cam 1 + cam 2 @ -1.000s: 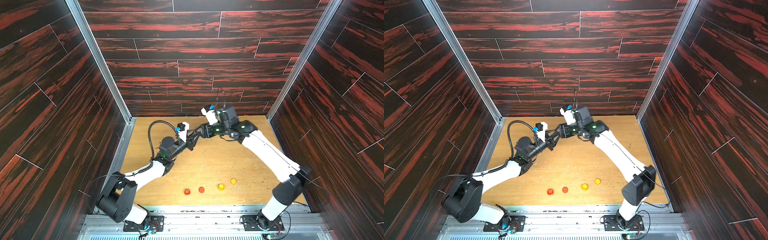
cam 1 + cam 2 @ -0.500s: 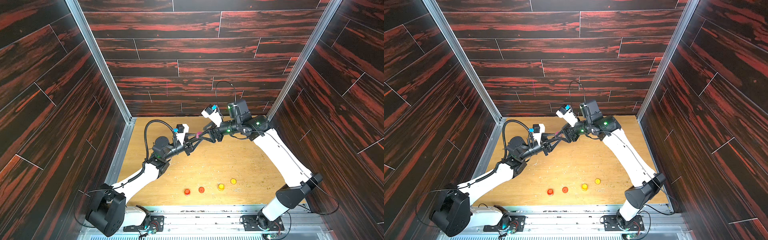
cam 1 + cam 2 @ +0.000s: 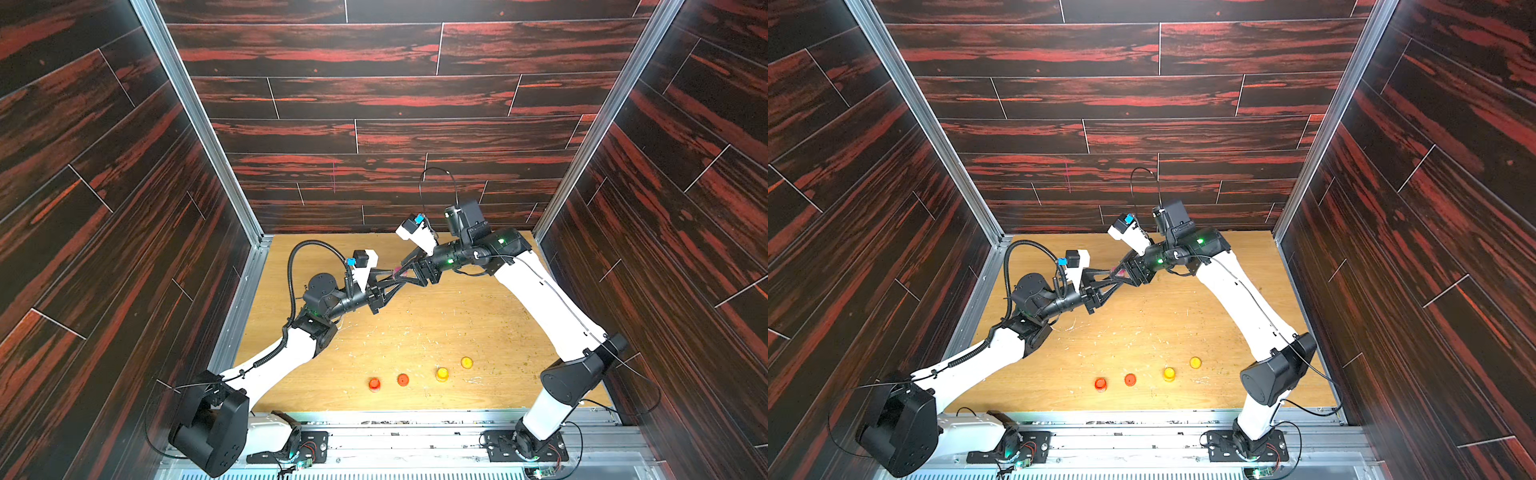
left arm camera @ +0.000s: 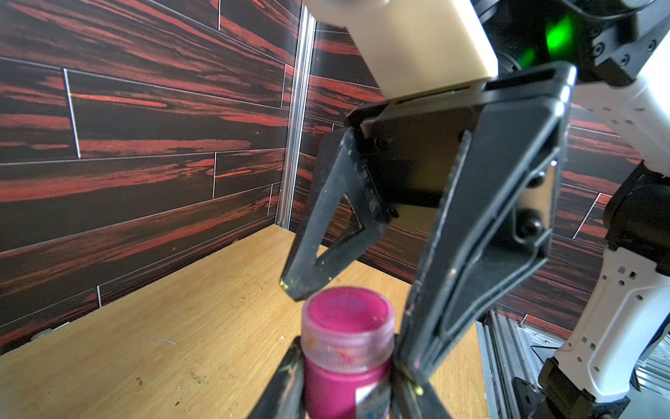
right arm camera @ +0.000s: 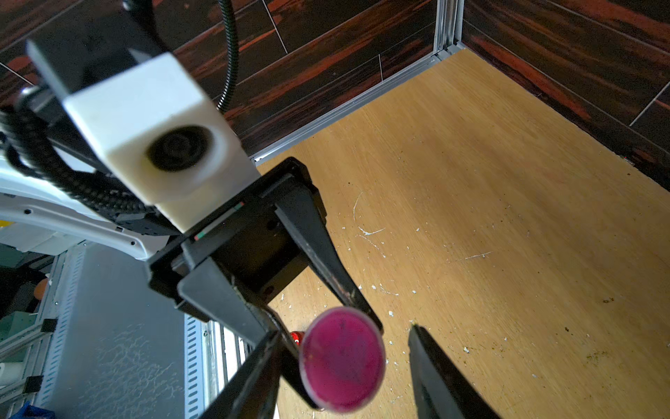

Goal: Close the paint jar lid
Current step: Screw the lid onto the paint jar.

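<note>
- We see the left claw [image 4: 346,357] pinching the paint jar [image 4: 337,390], one finger on each side of its pink body.
- The jar is up in the air over the desk [image 3: 415,324], near the back, between the two arms.
- The pink lid [image 4: 348,315] sits on top of the jar. We cannot tell if it is on tight.
- The bottom of the jar is cut off in the left wrist view. We only see a bit of a white and blue label.
- The right claw [image 5: 344,333] is spread around the lid. In the right wrist view there is a gap between the lid and one finger [image 5: 438,377].
- The other finger is right at the lid's edge. We cannot tell if it touches.
- In the right wrist view the lid faces us, so the jar's body is hidden behind it.
- In both top views the jar is only a tiny pink spot where the two claws meet.
- Four small round things [image 3: 402,379], two red and two yellow, sit near the front of the desk. They are too small for us to tell what they are.
- The desk has little white scratches and crumbs on it.
</note>
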Controlling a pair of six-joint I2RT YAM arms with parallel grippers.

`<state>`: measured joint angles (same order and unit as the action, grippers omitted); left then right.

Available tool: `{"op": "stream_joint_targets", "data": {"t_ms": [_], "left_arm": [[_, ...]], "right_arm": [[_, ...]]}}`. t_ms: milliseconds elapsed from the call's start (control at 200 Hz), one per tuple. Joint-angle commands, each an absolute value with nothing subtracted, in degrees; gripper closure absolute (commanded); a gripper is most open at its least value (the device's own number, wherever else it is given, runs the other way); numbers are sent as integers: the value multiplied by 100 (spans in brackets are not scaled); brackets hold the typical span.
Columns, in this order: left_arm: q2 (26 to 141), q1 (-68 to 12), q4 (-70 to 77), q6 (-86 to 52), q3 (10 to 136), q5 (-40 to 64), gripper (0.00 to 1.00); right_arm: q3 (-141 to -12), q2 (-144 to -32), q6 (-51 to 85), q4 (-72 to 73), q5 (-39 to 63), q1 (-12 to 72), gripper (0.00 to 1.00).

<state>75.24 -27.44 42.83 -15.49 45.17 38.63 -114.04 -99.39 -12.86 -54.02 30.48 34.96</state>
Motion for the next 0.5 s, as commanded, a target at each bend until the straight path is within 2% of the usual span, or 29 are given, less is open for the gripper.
{"op": "stream_joint_targets", "data": {"t_ms": [0, 296, 496], "left_arm": [[7346, -2748, 4368, -1505, 4516, 3964, 90], [7364, -2751, 4326, -1481, 4557, 3931, 90], [7472, -2780, 4208, -1297, 4702, 3606, 90]], "right_arm": [[-11505, -10050, -1299, -5514, 3201, 3472, 47], [-11378, -10142, -1161, -5392, 3397, 3476, 64], [-11007, -10138, -661, -4972, 3357, 3567, 69]]}}
